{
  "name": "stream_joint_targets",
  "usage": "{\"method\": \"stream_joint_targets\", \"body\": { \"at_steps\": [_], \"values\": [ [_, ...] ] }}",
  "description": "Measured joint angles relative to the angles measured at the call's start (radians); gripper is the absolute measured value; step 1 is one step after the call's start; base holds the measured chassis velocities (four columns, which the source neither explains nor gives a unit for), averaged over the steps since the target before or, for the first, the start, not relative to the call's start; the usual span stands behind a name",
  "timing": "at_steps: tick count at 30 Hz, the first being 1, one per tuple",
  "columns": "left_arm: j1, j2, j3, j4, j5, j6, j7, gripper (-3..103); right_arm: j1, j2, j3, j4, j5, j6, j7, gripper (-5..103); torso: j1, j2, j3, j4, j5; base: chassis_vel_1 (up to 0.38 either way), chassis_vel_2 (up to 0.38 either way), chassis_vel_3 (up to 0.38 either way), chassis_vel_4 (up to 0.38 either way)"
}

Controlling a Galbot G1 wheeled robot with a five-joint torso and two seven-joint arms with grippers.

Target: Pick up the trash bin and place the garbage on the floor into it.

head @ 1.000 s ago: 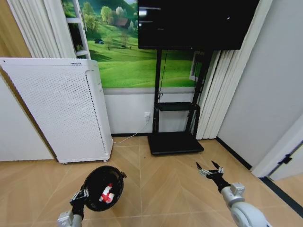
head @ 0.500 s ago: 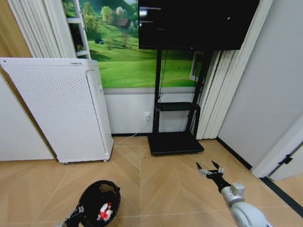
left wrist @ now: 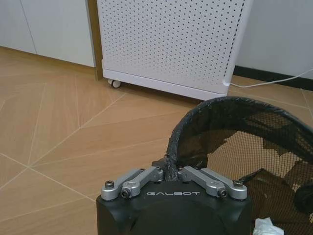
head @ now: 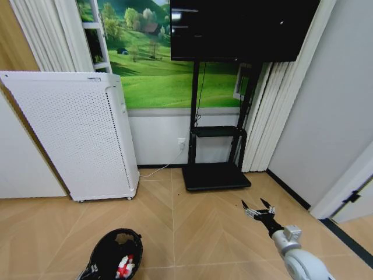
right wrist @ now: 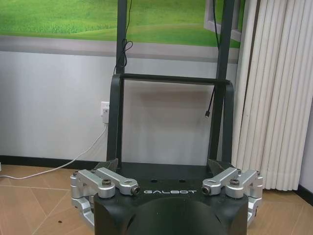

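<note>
While the left gripper [left wrist: 170, 172] pinches the rim of the trash bin [head: 116, 255], garbage [head: 123, 266] lies inside, and the right gripper [head: 259, 210] hangs spread well apart.

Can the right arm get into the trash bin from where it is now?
Probably yes: the right gripper hangs open over bare floor, and the trash bin, clamped at its rim by the left gripper, is open-topped, with nothing between.
</note>
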Motion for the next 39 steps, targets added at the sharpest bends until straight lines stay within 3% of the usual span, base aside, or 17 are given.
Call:
{"method": "stream_joint_targets", "body": {
  "at_steps": [2,3,5,6,8,15,19,25,27,32,39],
  "values": [
    [0.003,0.002,-0.004,-0.008,-0.004,0.003,-0.002,6,0.000,0.000,0.000,0.000,0.000,0.000,0.000,100,0.000,0.000,0.000,0.0001,0.0003,0.000,0.000,0.000,0.000],
    [0.009,0.006,-0.011,-0.023,-0.008,0.007,-0.004,17,0.000,0.000,0.000,0.000,0.000,0.000,0.000,100,0.000,0.000,0.000,0.0000,0.0003,0.000,0.000,0.000,0.000],
    [0.013,0.008,-0.014,-0.030,-0.008,0.008,-0.004,17,0.000,0.000,0.000,0.000,0.000,0.000,0.000,100,0.000,0.000,0.000,0.0000,0.0001,0.000,0.000,0.000,0.000],
    [0.020,0.011,-0.020,-0.043,-0.007,0.009,-0.005,28,0.000,0.000,0.000,0.000,0.000,0.000,0.000,100,0.000,0.000,0.000,0.0000,0.0003,0.000,0.000,0.000,0.000],
    [0.024,0.012,-0.024,-0.050,-0.005,0.009,-0.006,28,0.000,0.000,0.000,0.000,0.000,0.000,0.000,100,0.000,0.000,0.000,0.0000,0.0004,0.000,0.000,0.000,0.000],
    [0.051,0.016,-0.042,-0.079,0.021,-0.003,-0.004,60,0.000,0.000,0.000,0.000,0.000,0.000,0.000,100,0.000,0.000,0.000,0.0001,0.0003,0.000,0.000,0.000,0.000],
    [0.054,0.015,-0.044,-0.081,0.034,-0.010,-0.001,71,0.000,0.000,0.000,0.000,0.000,0.000,0.000,100,0.000,0.000,0.000,0.0000,0.0003,0.000,0.000,0.000,0.000],
    [0.051,0.015,-0.055,-0.088,0.108,-0.053,0.016,87,0.000,0.000,0.000,0.000,0.000,0.000,0.000,100,0.000,0.000,0.000,0.0003,0.0002,0.000,0.000,0.000,0.000],
    [0.024,0.020,-0.066,-0.104,0.203,-0.106,0.028,97,0.000,0.000,0.000,0.000,0.000,0.000,0.000,100,0.000,0.000,0.000,0.0002,0.0003,0.000,0.000,0.000,0.000],
    [-0.050,0.044,-0.065,-0.137,0.258,-0.151,0.043,98,0.000,0.000,0.000,0.000,0.000,0.000,0.000,100,0.000,0.000,0.000,0.0000,0.0003,0.000,0.000,0.000,0.000],
    [-0.222,0.102,-0.026,-0.146,0.216,-0.175,0.073,98,0.000,0.000,0.000,0.000,0.000,0.000,0.000,100,0.000,0.000,0.000,-0.0003,0.0004,0.000,0.000,0.000,0.000]
  ]
}}
